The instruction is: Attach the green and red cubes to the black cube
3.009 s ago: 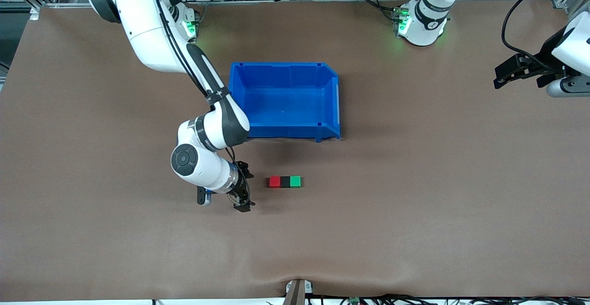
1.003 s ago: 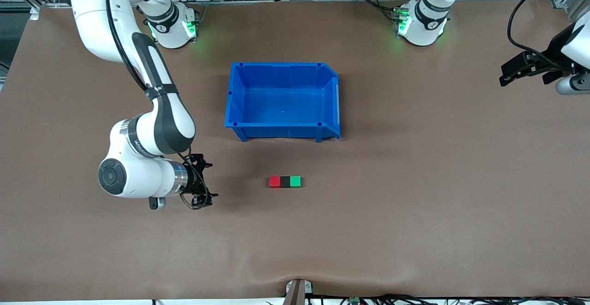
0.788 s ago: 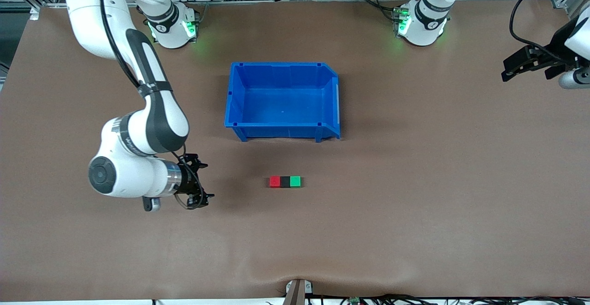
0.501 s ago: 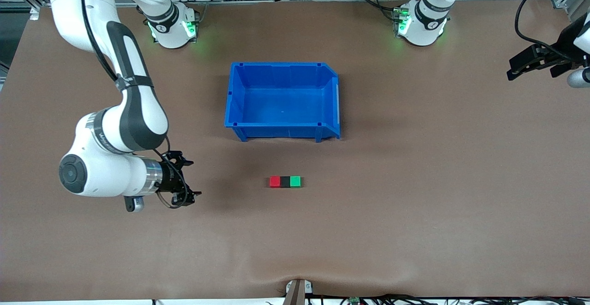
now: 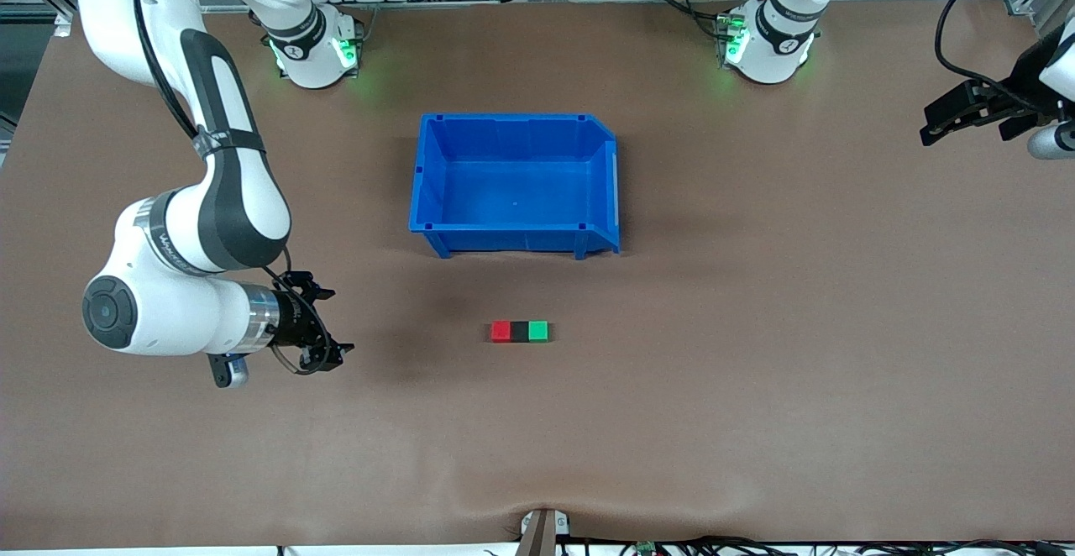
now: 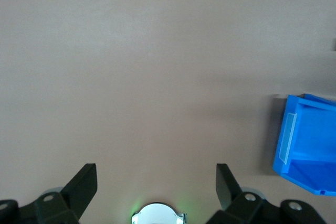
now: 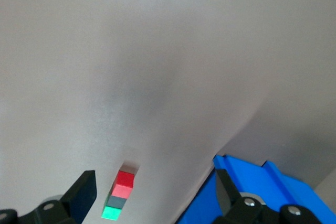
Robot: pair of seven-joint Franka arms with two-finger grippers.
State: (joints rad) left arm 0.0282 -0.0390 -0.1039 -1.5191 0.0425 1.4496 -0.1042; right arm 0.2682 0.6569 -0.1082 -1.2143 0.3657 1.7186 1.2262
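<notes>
From where I sit the joining looks done: the three cubes lie in one tight row on the table (image 5: 756, 422), nearer the front camera than the blue bin (image 5: 514, 123), with nothing gripping them, so I judge that all that is left is parking the arms. Reading across the front view, my right gripper (image 5: 323, 333) hangs low over bare table toward the right arm's end, well apart from the row, its fingers spread wide and empty; its wrist view shows the cubes between the two open fingers but well off. Next comes the red cube (image 5: 500, 332), pressed against the black cube (image 5: 520, 332) in the middle, and the green cube (image 5: 538, 331) tight against the black one toward the left arm's end. All three are small, plain, equal in size, faces flush with no gap I can see. Last, my left gripper (image 5: 957, 115) waits high over bare table at the left arm's end, fingers apart, holding nothing.
</notes>
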